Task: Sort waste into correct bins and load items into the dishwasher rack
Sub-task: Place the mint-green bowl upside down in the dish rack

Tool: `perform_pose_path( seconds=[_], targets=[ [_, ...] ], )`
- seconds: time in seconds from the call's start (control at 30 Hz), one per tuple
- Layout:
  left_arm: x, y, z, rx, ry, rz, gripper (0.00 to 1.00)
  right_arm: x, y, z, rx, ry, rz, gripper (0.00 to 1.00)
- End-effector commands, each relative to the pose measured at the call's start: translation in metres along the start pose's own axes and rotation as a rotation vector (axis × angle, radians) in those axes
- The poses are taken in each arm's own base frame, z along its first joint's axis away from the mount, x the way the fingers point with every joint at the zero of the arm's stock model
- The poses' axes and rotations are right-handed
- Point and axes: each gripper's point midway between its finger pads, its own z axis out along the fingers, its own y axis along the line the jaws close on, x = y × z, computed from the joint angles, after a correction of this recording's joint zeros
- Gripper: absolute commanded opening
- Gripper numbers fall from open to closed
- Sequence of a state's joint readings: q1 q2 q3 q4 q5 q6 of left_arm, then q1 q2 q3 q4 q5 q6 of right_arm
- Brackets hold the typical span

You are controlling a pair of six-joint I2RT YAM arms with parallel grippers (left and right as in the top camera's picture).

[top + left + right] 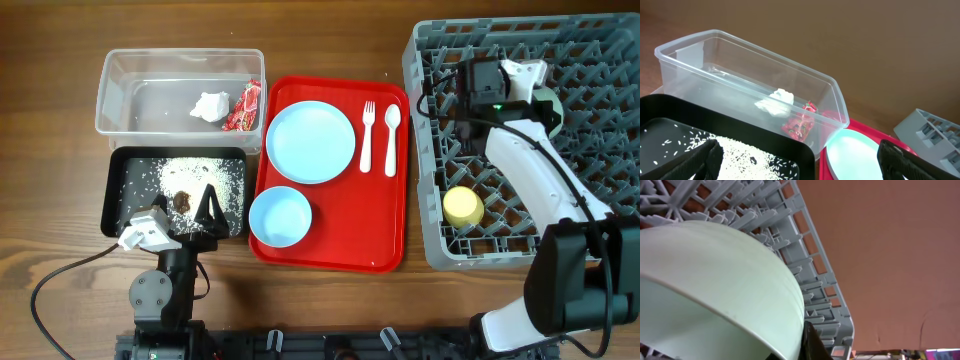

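**A:** What is the right gripper (525, 95) doing?

**B:** It looks clamped on the mint green bowl (715, 290). One dark finger (812, 342) lies against the rim and the other is hidden. The bowl hangs tilted over the pegs at the 12 o'clock side of the dishwasher rack (430, 150).

**A:** So it's loading. And the left?

**B:** The left gripper (205, 210) hovers with its fingers spread wide over the middle of the black tray (115, 190), holding nothing.

**A:** Is the waste sorted?

**B:** I'd say so. The tissue (210, 105) and sauce packet (243, 105) lie in the clear tub (110, 90), and the scraps and rice are in the black tray.

**A:** What comes next?

**B:** Probably seating the bowl between the pegs and letting go. The yellow cup (463, 207) already sits at the rack's 7 o'clock corner. The plate (311, 141), blue bowl (280, 216), fork (367, 135) and spoon (391, 135) wait on the red tray (330, 255).
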State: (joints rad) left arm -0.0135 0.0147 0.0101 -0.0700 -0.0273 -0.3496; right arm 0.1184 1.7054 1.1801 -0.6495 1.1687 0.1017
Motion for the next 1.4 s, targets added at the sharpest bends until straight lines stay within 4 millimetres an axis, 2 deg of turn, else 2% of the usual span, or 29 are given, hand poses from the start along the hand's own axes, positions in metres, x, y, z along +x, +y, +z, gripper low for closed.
perform_pose_path(
  seconds=[0.0,0.17,0.4,0.5,0.73,0.93,1.37],
  targets=[
    [0.000,0.000,0.000,0.003,-0.002,-0.002,1.00,0.005,0.021,0.001,-0.076,0.020,0.044,0.05],
    [0.000,0.000,0.000,0.003,-0.002,-0.002,1.00,-0.003,0.009,0.021,-0.051,0.022,0.108,0.04],
    [0.000,0.000,0.000,0.003,-0.002,-0.002,1.00,-0.030,0.005,0.023,-0.044,-0.057,0.075,0.04],
    [0.000,0.000,0.000,0.003,-0.002,-0.002,1.00,-0.027,0.007,0.024,-0.045,-0.048,0.057,0.04],
    [0.000,0.000,0.000,0.003,-0.002,-0.002,1.00,-0.004,0.021,0.032,-0.029,0.023,-0.079,0.04],
    [0.000,0.000,0.000,0.003,-0.002,-0.002,1.00,-0.012,0.004,0.031,0.067,0.003,-0.035,0.04],
    [0.000,0.000,0.000,0.003,-0.002,-0.002,1.00,-0.021,-0.002,0.030,0.105,-0.017,-0.070,0.04]
  ],
)
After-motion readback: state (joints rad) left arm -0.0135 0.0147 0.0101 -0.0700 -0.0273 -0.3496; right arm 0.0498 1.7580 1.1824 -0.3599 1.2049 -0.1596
